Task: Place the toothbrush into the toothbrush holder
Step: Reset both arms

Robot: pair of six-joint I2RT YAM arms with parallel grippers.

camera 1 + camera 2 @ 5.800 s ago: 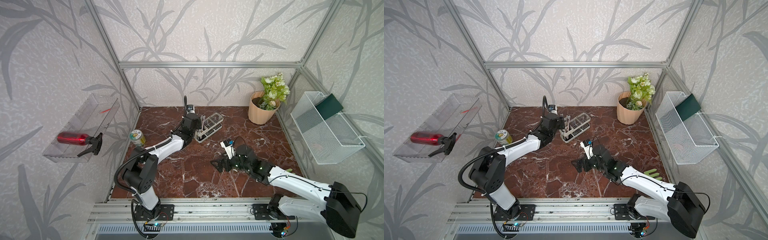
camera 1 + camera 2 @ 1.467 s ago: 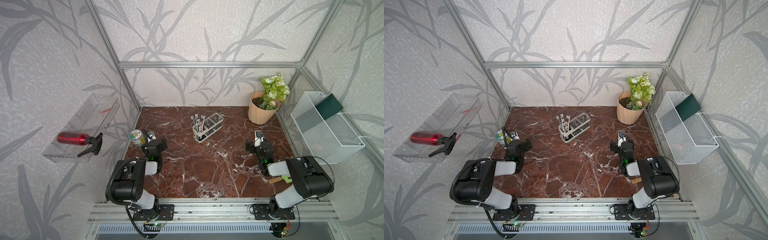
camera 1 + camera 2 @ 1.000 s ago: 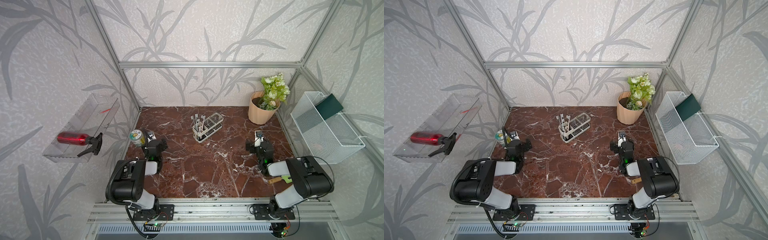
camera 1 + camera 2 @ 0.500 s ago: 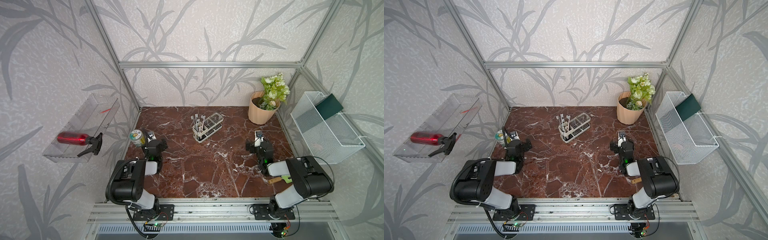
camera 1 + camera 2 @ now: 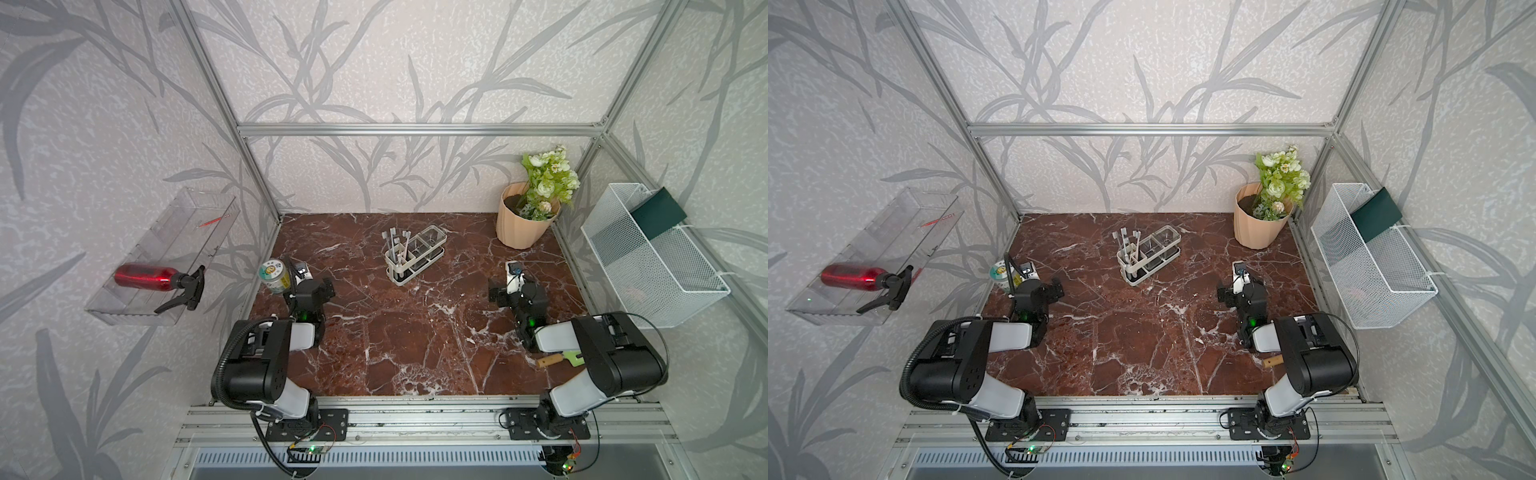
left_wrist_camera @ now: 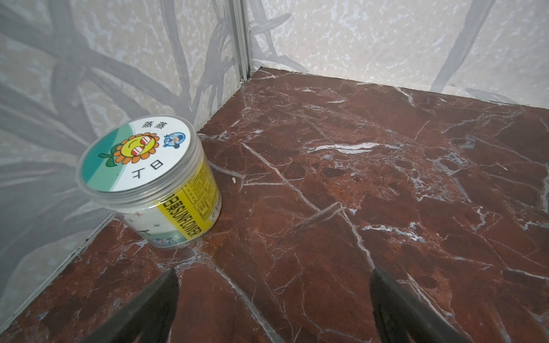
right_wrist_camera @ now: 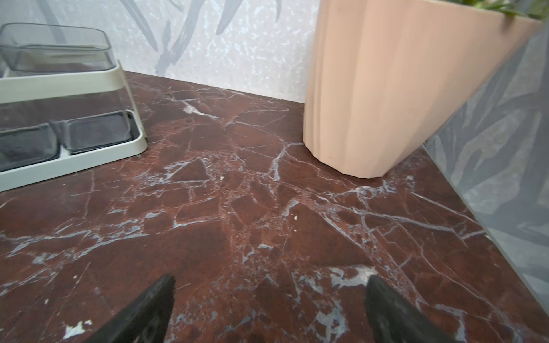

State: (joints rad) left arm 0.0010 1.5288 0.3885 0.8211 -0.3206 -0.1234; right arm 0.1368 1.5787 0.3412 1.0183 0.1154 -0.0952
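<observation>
The toothbrush holder [image 5: 430, 245] [image 5: 1163, 245], a white frame with clear compartments on a white tray, stands at the middle back of the marble floor. White toothbrushes [image 5: 394, 246] [image 5: 1127, 244] stand upright in its left end compartment. In the right wrist view only the holder's other end [image 7: 59, 86] shows, with nothing in those cups. My left gripper [image 5: 311, 291] [image 6: 273, 282] is open over bare marble at the left side. Over bare marble at the right side, my right gripper [image 5: 517, 291] [image 7: 269, 280] also stands open. Both are far from the holder.
A sunflower-labelled tub [image 5: 272, 276] [image 6: 145, 178] sits against the left wall beside my left gripper. A peach plant pot [image 5: 523, 224] [image 7: 386, 89] fills the back right corner. A white mesh basket [image 5: 652, 257] hangs on the right wall. A green tool [image 5: 561, 359] lies under my right arm.
Nearly six seconds ago my left gripper was at the holder and my right arm reached to the middle; both have since folded back to the sides. Nothing has moved in the last second.
</observation>
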